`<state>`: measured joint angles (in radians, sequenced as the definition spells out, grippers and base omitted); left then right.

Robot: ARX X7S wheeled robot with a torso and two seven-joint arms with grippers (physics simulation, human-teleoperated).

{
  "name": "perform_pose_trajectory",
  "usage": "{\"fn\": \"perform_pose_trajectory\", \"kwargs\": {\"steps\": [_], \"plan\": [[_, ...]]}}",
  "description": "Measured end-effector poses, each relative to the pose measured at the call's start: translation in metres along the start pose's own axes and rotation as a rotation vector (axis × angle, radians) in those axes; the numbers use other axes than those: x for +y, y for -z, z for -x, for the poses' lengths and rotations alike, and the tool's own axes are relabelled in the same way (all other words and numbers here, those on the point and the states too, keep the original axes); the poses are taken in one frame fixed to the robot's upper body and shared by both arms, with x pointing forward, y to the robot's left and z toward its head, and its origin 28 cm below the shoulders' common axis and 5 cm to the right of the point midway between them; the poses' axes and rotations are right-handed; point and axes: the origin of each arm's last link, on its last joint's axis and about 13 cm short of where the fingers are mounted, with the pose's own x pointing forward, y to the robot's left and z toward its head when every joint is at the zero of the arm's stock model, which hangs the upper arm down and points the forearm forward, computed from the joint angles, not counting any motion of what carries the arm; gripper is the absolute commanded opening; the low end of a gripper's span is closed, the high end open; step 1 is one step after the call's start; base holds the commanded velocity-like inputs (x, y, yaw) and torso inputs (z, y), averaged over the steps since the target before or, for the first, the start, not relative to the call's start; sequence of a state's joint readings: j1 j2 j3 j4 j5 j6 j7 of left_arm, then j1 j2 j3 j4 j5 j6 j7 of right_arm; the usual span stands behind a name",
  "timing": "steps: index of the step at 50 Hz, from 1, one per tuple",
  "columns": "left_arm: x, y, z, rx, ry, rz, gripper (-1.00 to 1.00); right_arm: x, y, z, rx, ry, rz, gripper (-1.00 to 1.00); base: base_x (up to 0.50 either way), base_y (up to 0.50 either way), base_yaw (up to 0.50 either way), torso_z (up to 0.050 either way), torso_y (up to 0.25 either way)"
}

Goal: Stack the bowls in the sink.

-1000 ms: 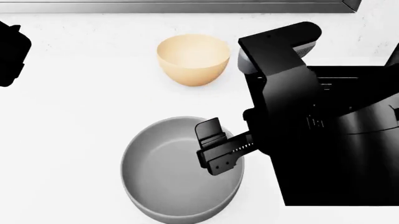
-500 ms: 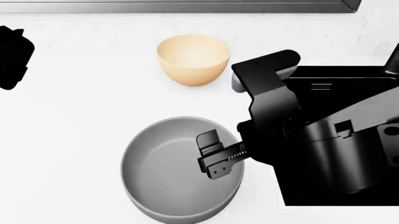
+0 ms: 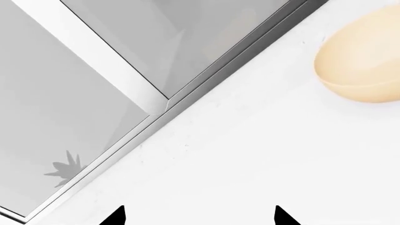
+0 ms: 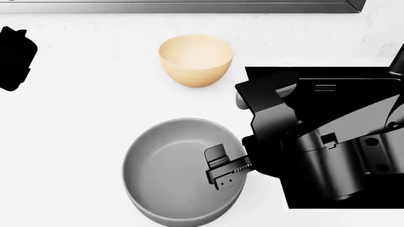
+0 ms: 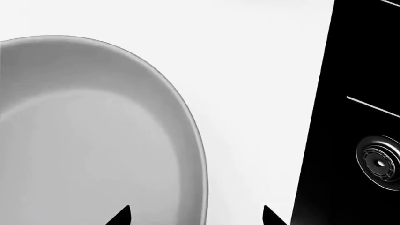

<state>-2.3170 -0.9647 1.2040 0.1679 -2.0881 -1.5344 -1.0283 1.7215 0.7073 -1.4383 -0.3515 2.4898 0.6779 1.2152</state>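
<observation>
My left gripper (image 4: 14, 57) idles apart, jaws apparently wide. Tan bowl (image 4: 195, 60) and grey bowl (image 4: 180, 172) both sit on counter, unstacked. My right gripper (image 4: 221, 168), open, straddles the grey rim; sink (image 4: 353, 87) awaits both

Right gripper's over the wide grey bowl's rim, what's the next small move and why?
Probably lower the right gripper straight down and close. Its open fingers straddle the sink-side rim of the wide shallow grey bowl, one inside, one outside, and the bowl sits on the white counter, not yet gripped.
</observation>
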Motion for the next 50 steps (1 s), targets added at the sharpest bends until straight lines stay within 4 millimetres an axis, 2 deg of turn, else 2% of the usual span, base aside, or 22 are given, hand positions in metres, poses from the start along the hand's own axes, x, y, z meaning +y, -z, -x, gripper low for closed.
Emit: {"fn": "perform_pose_trajectory", "kwargs": {"steps": [12, 13, 37, 42, 50], "plan": [[0.000, -0.001, 0.000, -0.003, 0.001, 0.000, 1.00, -0.001, 0.004, -0.006, 0.014, -0.001, 0.014, 1.00, 0.00, 0.00, 0.00, 0.000, 0.000], [0.000, -0.001, 0.000, -0.003, 0.001, 0.000, 1.00, -0.001, 0.004, -0.006, 0.015, -0.001, 0.015, -1.00, 0.00, 0.00, 0.00, 0.000, 0.000], [-0.001, -0.002, 0.000, -0.006, 0.007, 0.000, 1.00, -0.004, 0.006, -0.005, -0.001, 0.012, 0.037, -1.00, 0.00, 0.00, 0.00, 0.000, 0.000], [-0.001, -0.001, 0.000, -0.006, 0.006, 0.001, 1.00, -0.008, 0.001, 0.005, -0.057, 0.029, 0.018, -1.00, 0.00, 0.00, 0.00, 0.000, 0.000], [-0.001, -0.001, -0.001, -0.007, 0.006, 0.005, 1.00, -0.017, -0.008, 0.032, -0.207, 0.088, -0.027, -1.00, 0.00, 0.00, 0.00, 0.000, 0.000]]}}
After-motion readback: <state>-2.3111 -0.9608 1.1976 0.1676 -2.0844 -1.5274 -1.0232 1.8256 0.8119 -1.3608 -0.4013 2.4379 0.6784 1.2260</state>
